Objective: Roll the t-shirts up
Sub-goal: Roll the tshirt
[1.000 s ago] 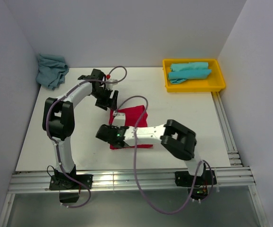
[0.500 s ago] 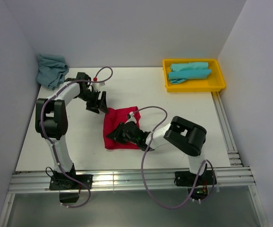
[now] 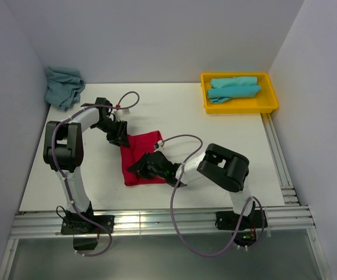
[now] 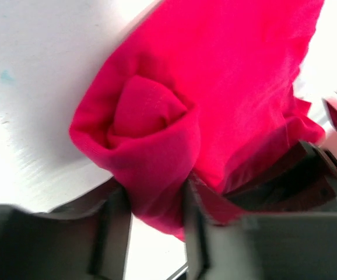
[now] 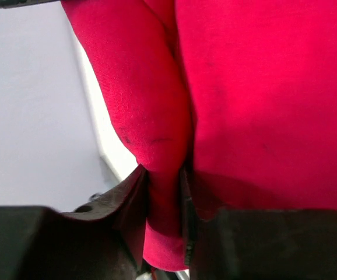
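While the red t-shirt [image 3: 142,143] is only part-rolled, its roll is pinched by left gripper [image 3: 120,135] and right gripper [image 3: 139,169]; turquoise rolls [image 3: 232,87] are set in yellow tray [image 3: 238,109]; turquoise heap [image 3: 63,86] is left to roll.

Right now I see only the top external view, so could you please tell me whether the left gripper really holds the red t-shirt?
Observer: Yes. The left wrist view shows the left gripper shut on a bunched end of the red t-shirt.
Operator: Thank you. And the other arm?
Observer: Its wrist view shows the right gripper pinching a thick fold of the same shirt between its jaws.
Operator: Is any of the cloth rolled yet?
Observer: At the left gripper the end curls round an inner lump, like the end of a roll. Beyond it the cloth lies flat.
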Robot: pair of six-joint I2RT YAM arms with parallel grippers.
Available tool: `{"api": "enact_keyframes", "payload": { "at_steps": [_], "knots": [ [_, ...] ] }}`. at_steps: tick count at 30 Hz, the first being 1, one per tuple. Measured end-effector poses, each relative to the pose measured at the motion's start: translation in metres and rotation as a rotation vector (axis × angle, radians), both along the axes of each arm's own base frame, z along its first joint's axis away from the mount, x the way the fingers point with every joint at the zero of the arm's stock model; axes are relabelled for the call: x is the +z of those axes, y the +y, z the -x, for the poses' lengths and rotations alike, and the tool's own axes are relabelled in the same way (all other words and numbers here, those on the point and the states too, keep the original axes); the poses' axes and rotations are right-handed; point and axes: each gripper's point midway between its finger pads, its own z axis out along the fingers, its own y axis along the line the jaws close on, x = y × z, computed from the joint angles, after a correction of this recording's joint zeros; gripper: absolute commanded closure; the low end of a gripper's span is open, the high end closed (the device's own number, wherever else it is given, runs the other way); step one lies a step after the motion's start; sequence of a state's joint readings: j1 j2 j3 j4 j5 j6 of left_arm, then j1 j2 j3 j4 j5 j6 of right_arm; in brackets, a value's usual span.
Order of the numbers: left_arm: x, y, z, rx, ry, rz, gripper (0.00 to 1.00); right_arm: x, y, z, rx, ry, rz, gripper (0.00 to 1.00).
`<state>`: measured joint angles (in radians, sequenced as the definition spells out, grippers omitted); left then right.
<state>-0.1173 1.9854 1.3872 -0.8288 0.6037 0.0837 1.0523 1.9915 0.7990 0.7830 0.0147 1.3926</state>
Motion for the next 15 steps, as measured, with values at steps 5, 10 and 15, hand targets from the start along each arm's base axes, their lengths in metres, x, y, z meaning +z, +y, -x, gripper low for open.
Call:
{"api": "enact_keyframes", "payload": {
  "at_steps": [5, 10, 15],
  "knots": [
    [-0.002, 0.004, -0.004, 0.007, -0.008, -0.034, 0.71, 0.007, 0.012, -0.001, -0.03, -0.014, 0.196, 0.56],
    [-0.004, 0.004, -0.005, -0.005, -0.02, -0.087, 0.71, 0.005, 0.004, 0.004, -0.057, -0.035, 0.414, 0.48],
    [-0.004, 0.001, -0.006, -0.017, -0.03, -0.137, 0.71, 0.031, -0.002, 0.011, -0.069, -0.088, 0.614, 0.43]
  ]
}}
